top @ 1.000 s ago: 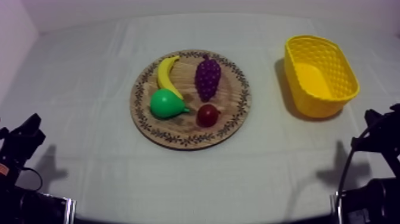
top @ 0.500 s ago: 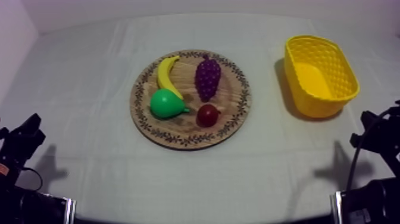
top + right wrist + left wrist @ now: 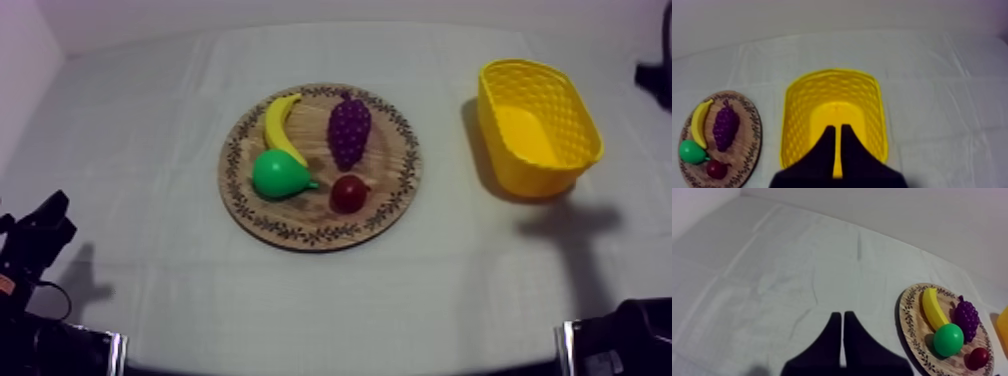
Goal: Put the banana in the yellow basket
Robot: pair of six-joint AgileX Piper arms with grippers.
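Reading banana as light, stiff, slick toy plastic, lying on round wooden board beside pear, well apart from yellow basket, so pinch across its mid-curve; left gripper and right gripper fingers both closed narrow, holding nothing.

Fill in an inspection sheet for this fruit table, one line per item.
Surface: grey-white cloth, creased but lying flat.
Job's things: banana on the wooden board, beside the pear; yellow basket upright, nothing in it.
Clutter: pear, grapes, small red fruit, all on the board.
Grippers: left gripper shut, above bare cloth; right gripper shut, high up to the right of the basket.
Cables: nothing seen near board or basket.
Surroundings: pale wall behind.
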